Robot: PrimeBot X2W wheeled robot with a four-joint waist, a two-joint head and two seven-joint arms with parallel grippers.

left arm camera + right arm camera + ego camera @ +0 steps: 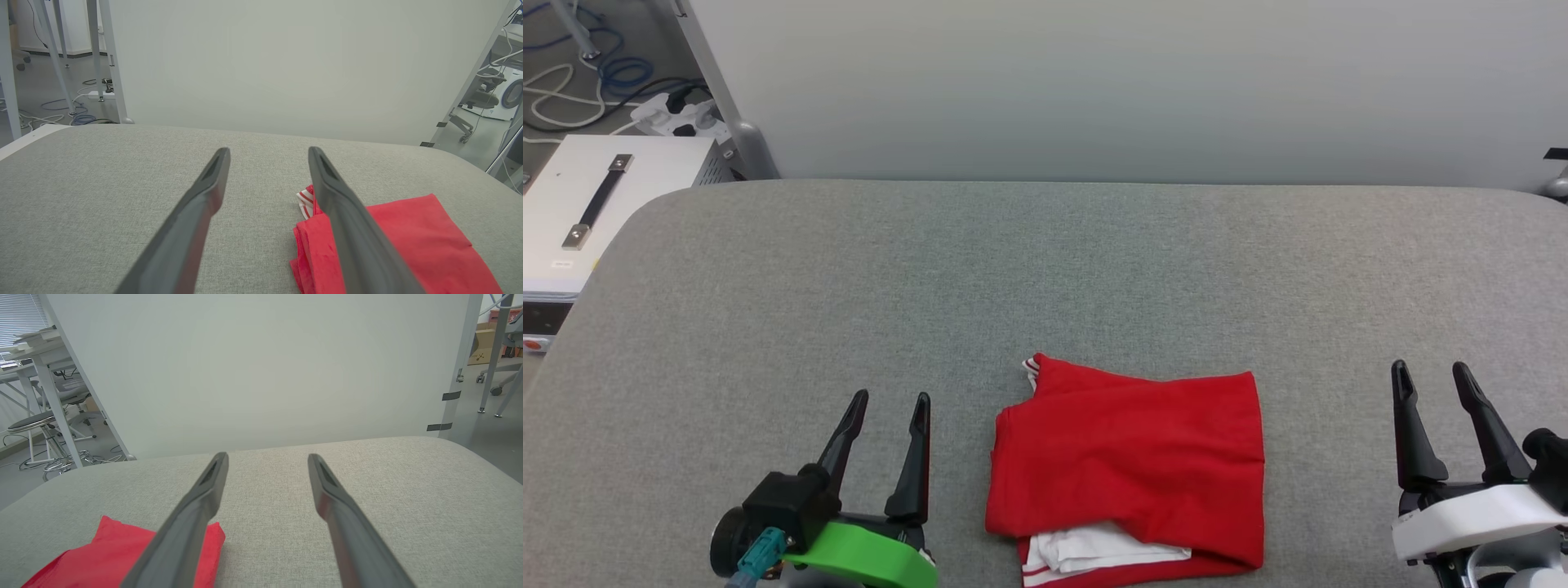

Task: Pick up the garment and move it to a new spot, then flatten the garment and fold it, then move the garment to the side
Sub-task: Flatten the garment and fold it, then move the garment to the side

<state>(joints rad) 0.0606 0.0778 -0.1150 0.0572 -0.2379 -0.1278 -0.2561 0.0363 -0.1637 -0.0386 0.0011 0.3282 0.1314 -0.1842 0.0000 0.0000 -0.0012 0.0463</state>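
The garment (1131, 457) lies folded into a red rectangle near the front middle of the grey table (1045, 269). A white sleeve with striped trim peeks out at its near edge. My left gripper (891, 399) is open, just left of the garment and apart from it, with nothing between its fingers. In the left wrist view the garment (412, 245) lies to the right of the left gripper (269, 152). My right gripper (1432, 367) is open, well right of the garment. In the right wrist view the garment (102, 555) sits at the lower left of the right gripper (267, 457).
A pale panel wall (1094, 82) stands behind the table's far edge. A white case with a black handle (596, 204) sits off the table's left corner, with cables and a power strip (670, 114) on the floor behind it. Chairs and table legs stand beyond both sides.
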